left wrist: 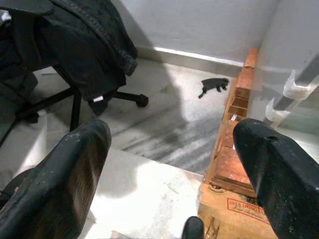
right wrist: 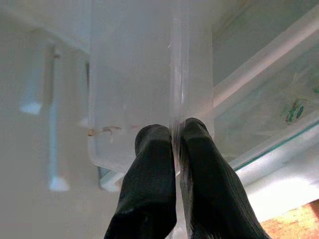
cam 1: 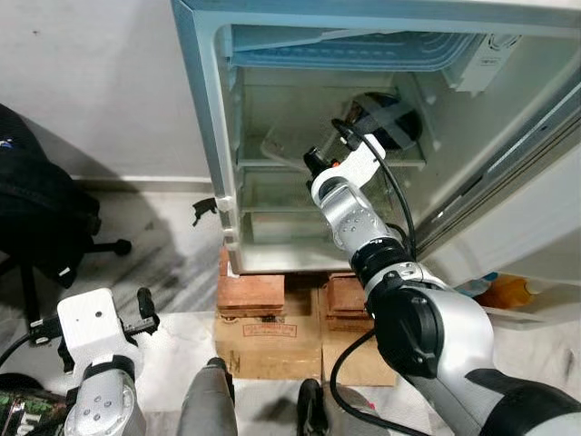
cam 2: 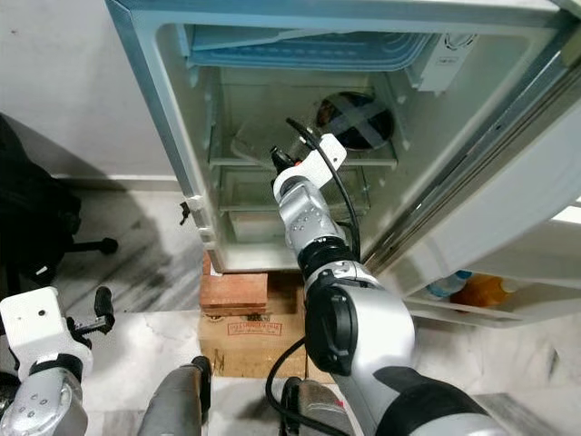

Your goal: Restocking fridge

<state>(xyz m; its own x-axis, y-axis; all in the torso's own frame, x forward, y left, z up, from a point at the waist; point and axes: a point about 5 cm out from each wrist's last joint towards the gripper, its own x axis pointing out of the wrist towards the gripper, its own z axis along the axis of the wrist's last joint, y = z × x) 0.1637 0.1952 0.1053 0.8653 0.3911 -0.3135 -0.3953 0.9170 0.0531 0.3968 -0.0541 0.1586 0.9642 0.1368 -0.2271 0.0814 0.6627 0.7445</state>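
Pinching a clear container (right wrist: 149, 89) inside the fridge (cam 1: 218, 154), right gripper (right wrist: 175, 137); left gripper (left wrist: 169, 149) (marble floor (left wrist: 164, 129)) spread wide.

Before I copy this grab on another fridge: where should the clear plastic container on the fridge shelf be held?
Take the clear container by its thin upright wall at the near rim, coming straight in through the open front of the fridge. The wall is slim enough for a pinch; the right gripper is shut on it that way.
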